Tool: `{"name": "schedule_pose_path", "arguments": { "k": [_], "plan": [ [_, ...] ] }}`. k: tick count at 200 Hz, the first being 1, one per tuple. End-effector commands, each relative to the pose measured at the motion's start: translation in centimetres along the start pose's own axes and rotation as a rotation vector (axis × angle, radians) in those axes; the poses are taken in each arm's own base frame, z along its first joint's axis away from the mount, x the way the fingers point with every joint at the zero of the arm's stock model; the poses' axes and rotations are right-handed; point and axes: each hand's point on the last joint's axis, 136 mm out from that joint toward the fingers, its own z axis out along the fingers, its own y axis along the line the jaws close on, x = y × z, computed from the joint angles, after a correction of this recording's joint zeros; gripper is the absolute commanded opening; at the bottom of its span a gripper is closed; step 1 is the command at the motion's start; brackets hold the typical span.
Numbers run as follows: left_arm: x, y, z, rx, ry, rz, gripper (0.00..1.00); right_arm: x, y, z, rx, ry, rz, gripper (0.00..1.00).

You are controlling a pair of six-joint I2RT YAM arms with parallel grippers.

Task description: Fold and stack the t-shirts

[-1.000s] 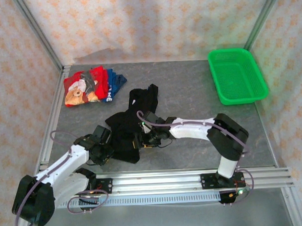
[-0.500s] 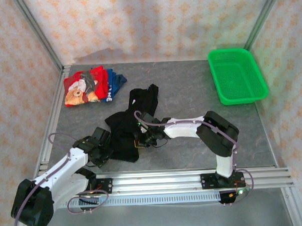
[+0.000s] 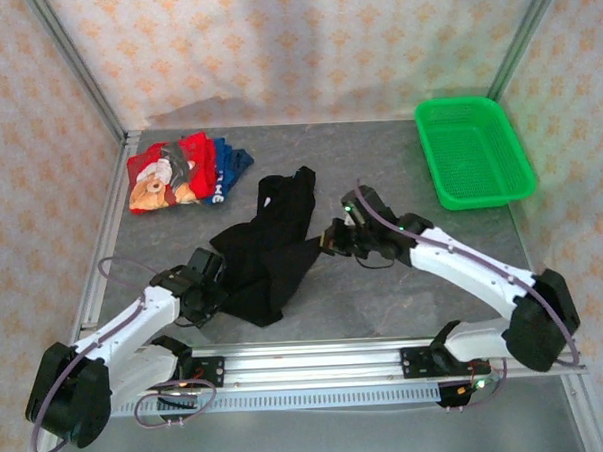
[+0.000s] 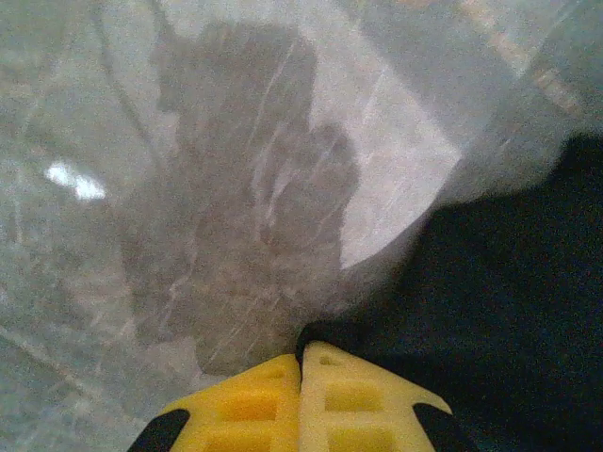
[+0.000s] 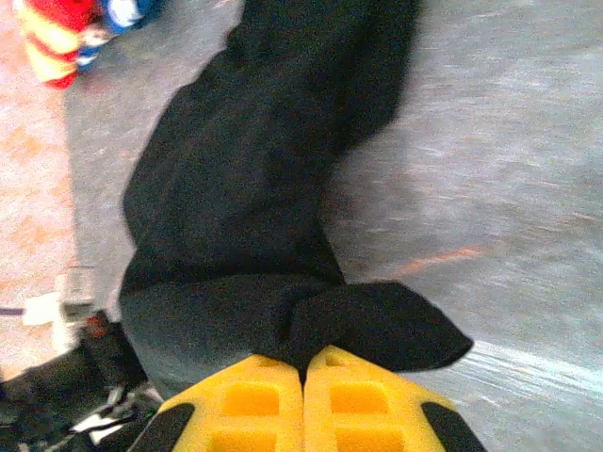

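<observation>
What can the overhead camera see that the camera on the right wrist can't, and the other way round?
The overhead view adds the green basket at the far right of the table, both whole arms, and the left pincer at the near-left edge of the black t-shirt. The right wrist view adds a close look at the right pincer, its yellow fingers shut on a fold of the black cloth. Both share the black t-shirt stretched across the grey table, with the red t-shirt and blue t-shirt piled beyond it.
</observation>
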Motion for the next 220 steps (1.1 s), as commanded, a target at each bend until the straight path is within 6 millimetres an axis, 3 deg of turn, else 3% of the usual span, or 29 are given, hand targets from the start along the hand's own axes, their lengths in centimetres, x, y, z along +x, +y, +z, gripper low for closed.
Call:
{"name": "schedule_pose_path", "arguments": {
  "k": [1,34,58,72,100,125,155,173,193,220],
  "plan": [
    [-2.9,-1.3,-1.3,0.022,-0.136,0.019,0.0,0.4,-5.7,-1.7,0.176,-0.026,0.07,0.0],
    [-4.8,-2.7,-3.9,0.066,-0.199,0.029,0.0,-0.1,-8.8,-4.3,0.263,-0.08,0.087,0.0],
    [-6.2,-4.1,-6.9,0.114,-0.247,0.045,0.0,-1.0,-9.6,-6.2,0.301,-0.119,0.085,0.0],
    [-7.2,-5.8,-9.4,0.174,-0.287,0.059,0.0,-2.4,-8.0,-7.4,0.249,-0.161,0.05,0.0],
    [-9.8,-10.3,-16.6,0.297,-0.377,0.112,0.0,-6.2,-5.4,-10.4,0.189,-0.236,0.041,0.0],
    [-12.2,-14.8,-23.7,0.406,-0.466,0.175,0.0,-11.0,-1.5,-13.7,0.084,-0.315,0.034,0.0],
    [-14.9,-19.6,-33.0,0.547,-0.598,0.233,0.0,-17.7,4.0,-19.3,-0.073,-0.455,0.035,0.0],
    [-16.2,-21.1,-38.2,0.612,-0.682,0.248,0.0,-20.4,7.0,-22.9,-0.153,-0.53,0.017,0.0],
    [-17.0,-22.0,-43.0,0.686,-0.762,0.257,0.0,-22.0,9.6,-26.7,-0.234,-0.595,-0.008,0.0],
    [-17.6,-21.9,-47.7,0.767,-0.849,0.247,0.0,-23.3,10.8,-32.1,-0.285,-0.711,-0.022,0.0]
  ]
}}
